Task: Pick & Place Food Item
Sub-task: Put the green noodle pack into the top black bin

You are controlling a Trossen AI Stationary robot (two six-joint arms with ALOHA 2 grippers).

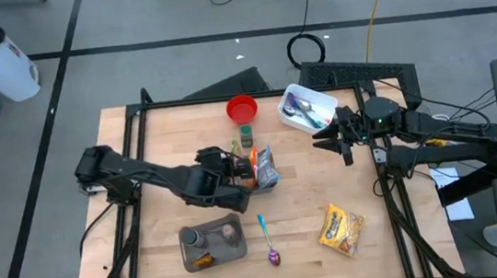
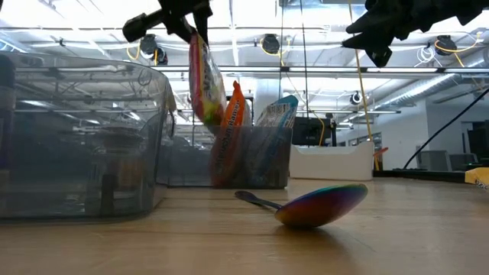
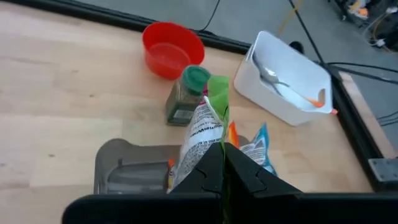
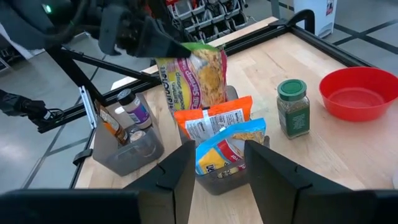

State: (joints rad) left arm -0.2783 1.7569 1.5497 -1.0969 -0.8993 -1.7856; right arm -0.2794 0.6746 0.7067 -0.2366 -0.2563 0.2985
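1. Nearest us in the high view, along the worktop's (image 1: 141, 169) near edge, lie a grey caddy (image 1: 211, 245), a spoon (image 1: 269, 246) and a yellow snack bag (image 1: 342, 229). Mid-worktop, our left gripper (image 1: 244, 169) is clamped on a snack packet (image 1: 242, 163) directly over the small bin (image 1: 264, 172), probably so it can drop in beside the packets already there. Our right gripper (image 1: 336, 136) hangs to the right, near the white tray (image 1: 307, 108).

2. From the low view, the spoon (image 2: 313, 205) lies closest. Behind it the packet (image 2: 203, 80) hangs upright from its top edge, its lower end just at the bin (image 2: 252, 156), a hold that keeps it vertical for slotting in.

3. Through the left wrist view, we see our fingers (image 3: 242, 171) pressed together on the packet's (image 3: 202, 134) top seam, with a spice jar (image 3: 186, 96) and red bowl (image 3: 172, 48) beyond.

4. Through the right wrist view, our fingers (image 4: 177, 171) stand apart and carry nothing, facing the bin (image 4: 221, 177) and the held packet (image 4: 196, 71), seemingly waiting.
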